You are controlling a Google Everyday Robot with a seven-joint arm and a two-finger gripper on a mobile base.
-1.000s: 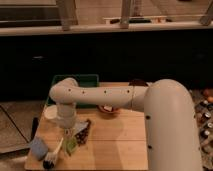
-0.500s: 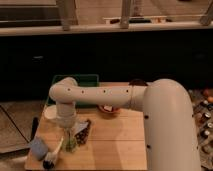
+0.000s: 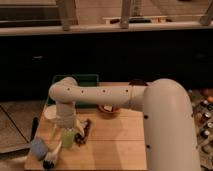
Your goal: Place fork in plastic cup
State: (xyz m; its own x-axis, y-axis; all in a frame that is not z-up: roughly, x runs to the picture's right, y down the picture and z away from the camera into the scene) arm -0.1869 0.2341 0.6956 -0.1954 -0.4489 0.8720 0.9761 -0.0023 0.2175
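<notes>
White arm (image 3: 150, 107): enters from the 4 o'clock corner, spans the wooden table (image 3: 115, 145) toward 9 o'clock, and bends at an elbow so that the wrist points down over the table's left part. Green tray (image 3: 80, 80): at the table's 11 o'clock edge, partly behind the arm. White tub (image 3: 49, 113): at 10 o'clock of the cup (image 3: 67, 138), half hidden by the wrist. Orange-red bowl (image 3: 108, 109): at 2 o'clock of the cup, under the forearm. Gripper (image 3: 66, 126): at the wrist's lower end, directly above the cup and close to its rim; it is open and holding nothing. Cup: yellow-green, upright, at 8 o'clock of the table's centre. Blue block (image 3: 37, 146): near the cup, at its 8 o'clock. Brush (image 3: 50, 161), black-bristled: at 7 o'clock of the cup. Dark beaded object (image 3: 85, 132): just beside the cup, at its 3 o'clock. Fork: cannot be made out, so its place cannot be told.
</notes>
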